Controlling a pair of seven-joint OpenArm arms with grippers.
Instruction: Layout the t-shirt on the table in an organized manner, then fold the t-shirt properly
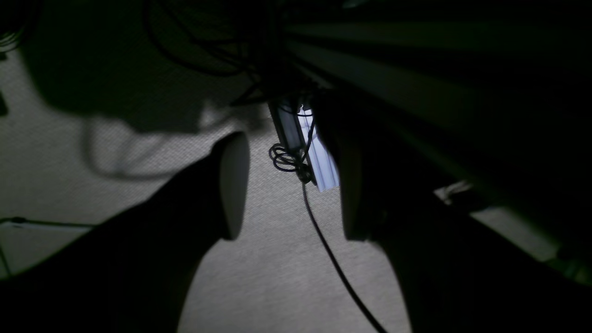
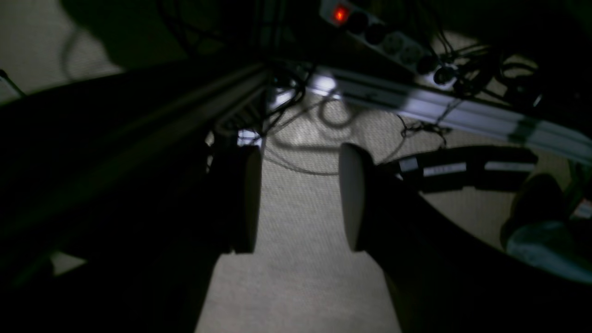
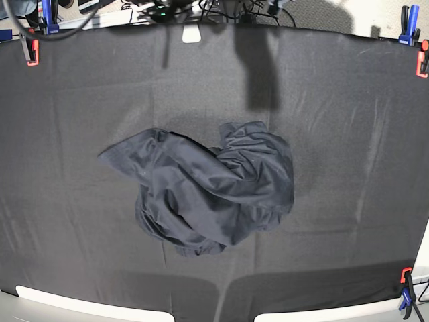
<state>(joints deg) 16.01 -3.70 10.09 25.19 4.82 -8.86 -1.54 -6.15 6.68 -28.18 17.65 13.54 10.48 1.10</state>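
The dark navy t-shirt [image 3: 211,188] lies crumpled in a heap in the middle of the black-clothed table [image 3: 348,134]; I cannot see its collar label. Neither gripper shows in the base view. In the left wrist view my left gripper [image 1: 291,189] is open and empty, its fingers [image 1: 233,185] hanging over pale carpet beside a dark table edge. In the right wrist view my right gripper [image 2: 300,199] is open and empty too, its fingers [image 2: 352,199] over carpet. Neither wrist view shows the shirt.
Red and blue clamps [image 3: 31,52] [image 3: 422,62] [image 3: 405,282] hold the cloth at the corners. Below the table are a power strip with a red light [image 2: 340,14], an aluminium rail [image 2: 462,111], loose cables [image 1: 323,240] and a pale bracket [image 1: 319,152].
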